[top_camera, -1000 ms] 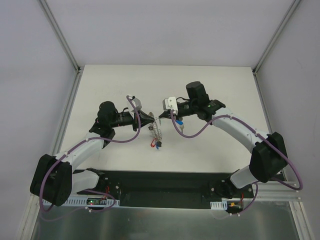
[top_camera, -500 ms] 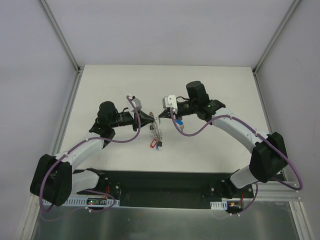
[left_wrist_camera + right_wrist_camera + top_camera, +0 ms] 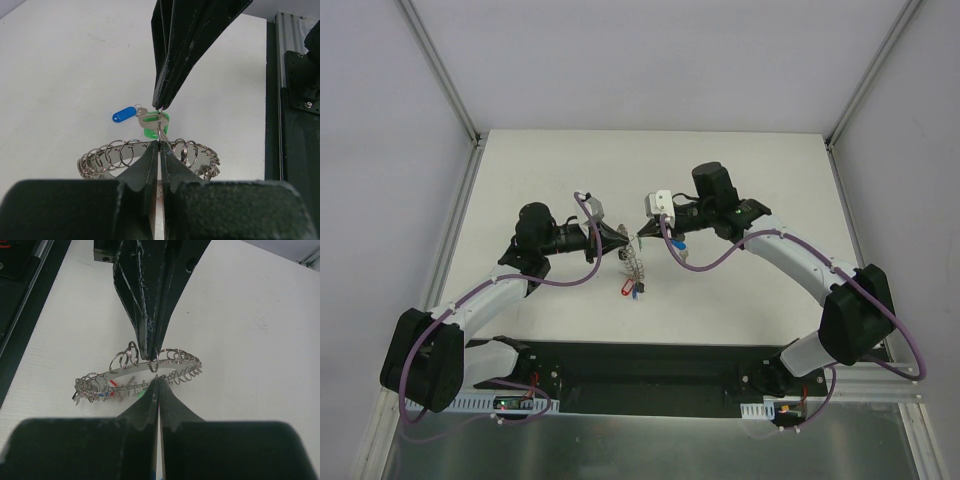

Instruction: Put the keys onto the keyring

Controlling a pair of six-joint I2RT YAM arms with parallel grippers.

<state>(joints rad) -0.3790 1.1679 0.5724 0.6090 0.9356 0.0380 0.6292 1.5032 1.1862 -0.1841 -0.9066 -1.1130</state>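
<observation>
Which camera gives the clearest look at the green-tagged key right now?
Left wrist. The green-tagged key shows clearly at the tip of the right tool, just beyond the keyring. The right wrist catches only a green sliver low in its frame. From the top external camera it is too small to make out.

Top external: fixed high above and behind the arm bases, looking down and forward over the whole table point(image 3: 750, 180). It is far off, with both arms entire and their bases at the bottom edge.
Left wrist: looks along the left gripper point(image 3: 159, 150), whose fingers fill the lower centre. It is very close, and the right gripper point(image 3: 160, 105) enters from the top.
Right wrist: the mirror case, very close, with its own fingers at lower centre and the opposite gripper coming down from the top.
Wrist pair: the two face each other tip to tip.
Shared by all three: the keyring point(image 3: 635, 265) and both gripper tips, at the centre of the overhead view.
</observation>
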